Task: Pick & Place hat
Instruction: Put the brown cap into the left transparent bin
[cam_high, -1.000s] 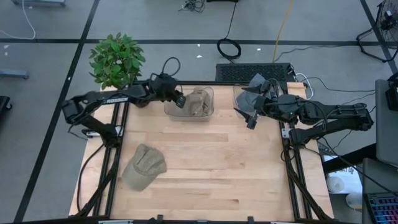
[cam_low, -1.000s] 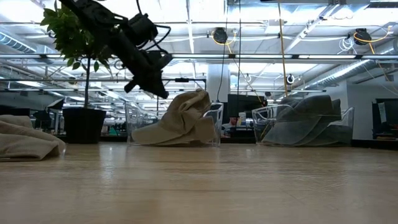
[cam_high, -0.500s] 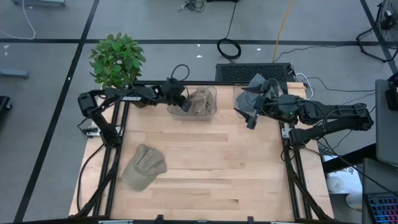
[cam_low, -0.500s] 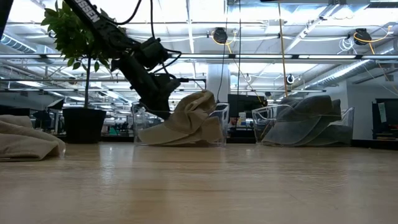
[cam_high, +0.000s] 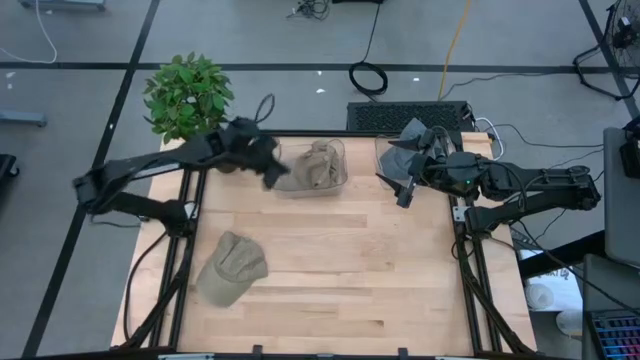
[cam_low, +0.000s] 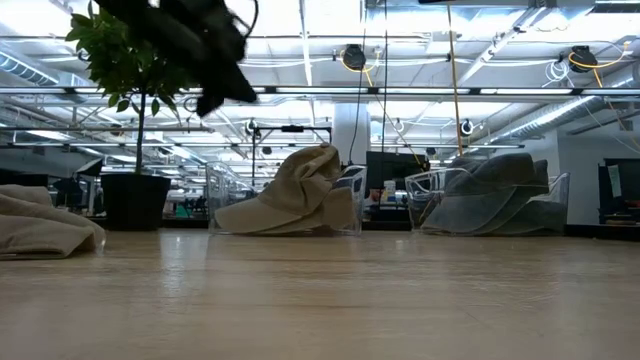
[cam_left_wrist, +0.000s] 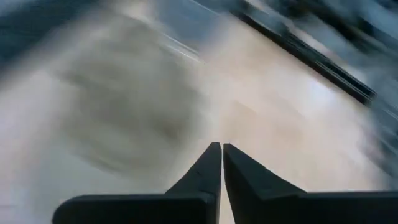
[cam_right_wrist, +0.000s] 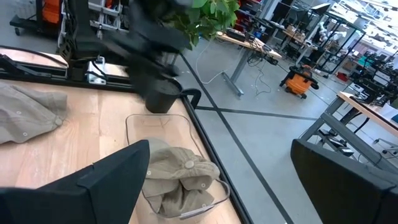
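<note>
On the wooden table's near-left part lies a crumpled tan hat (cam_high: 232, 268); left end effector (cam_high: 270, 172) is closed, empty.

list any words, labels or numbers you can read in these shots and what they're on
None can be read.
Left arm: any lettering on it is smeared, unreadable.
Tan hat on the table and tan hat in the clear bin: no visible label.
Grey hats: no visible text.
Room beyond the table: signs too small to read.
</note>
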